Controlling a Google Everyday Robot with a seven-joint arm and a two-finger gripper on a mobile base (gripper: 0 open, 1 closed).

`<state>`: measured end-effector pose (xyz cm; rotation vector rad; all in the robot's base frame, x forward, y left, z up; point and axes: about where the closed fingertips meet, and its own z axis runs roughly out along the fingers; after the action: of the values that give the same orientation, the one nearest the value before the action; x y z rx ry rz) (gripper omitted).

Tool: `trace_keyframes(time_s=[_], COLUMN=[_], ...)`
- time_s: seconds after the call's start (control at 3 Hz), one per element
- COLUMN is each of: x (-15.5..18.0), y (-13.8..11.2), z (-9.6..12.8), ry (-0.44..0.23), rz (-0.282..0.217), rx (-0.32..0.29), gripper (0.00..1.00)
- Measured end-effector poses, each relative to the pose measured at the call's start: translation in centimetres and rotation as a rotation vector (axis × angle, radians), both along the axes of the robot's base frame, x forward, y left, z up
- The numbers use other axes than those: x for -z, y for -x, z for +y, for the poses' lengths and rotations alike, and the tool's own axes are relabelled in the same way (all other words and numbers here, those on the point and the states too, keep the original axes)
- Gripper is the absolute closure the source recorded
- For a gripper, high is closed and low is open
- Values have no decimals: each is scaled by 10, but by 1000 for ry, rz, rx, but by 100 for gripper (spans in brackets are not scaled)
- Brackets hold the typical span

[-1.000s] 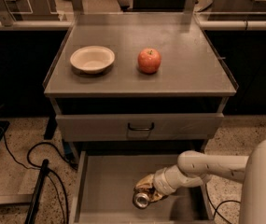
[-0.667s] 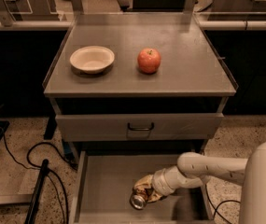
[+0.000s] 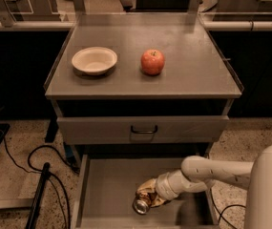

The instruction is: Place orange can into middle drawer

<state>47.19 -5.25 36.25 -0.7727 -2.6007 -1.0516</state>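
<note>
The white arm's tool [image 3: 151, 195] releases the small orange-gold drink can [image 3: 141, 204], tilted. Both sit low inside the wide grey metal drawer [image 3: 104, 187].

Warm, dim amber light falls from above. The cabinet top [image 3: 193, 75], far beyond the gripper [image 3: 151, 196], is the brightest surface, and on it the bowl [image 3: 95, 60] and the apple [image 3: 152, 62] throw short, soft shadows towards the camera; the apple carries a small highlight. The gripper is low in the middle drawer [image 3: 107, 185], right of centre, where the floor lies in muted shade. At its tip the orange can [image 3: 142, 202] glints on its silver end. A dark shadow pools on the drawer floor just right of the gripper, under the pale arm [image 3: 207, 171]. Left of the gripper, outside the drawer, the speckled floor [image 3: 16, 156] is gloomy.
</note>
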Motion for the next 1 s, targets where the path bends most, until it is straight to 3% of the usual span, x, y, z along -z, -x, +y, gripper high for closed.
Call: trace_keyframes(time_s=[0.67,1.0], x=[0,0], y=[0,0], z=[0,0], ry=[0,0], rz=[0,0], rx=[0,0], gripper=[13,0])
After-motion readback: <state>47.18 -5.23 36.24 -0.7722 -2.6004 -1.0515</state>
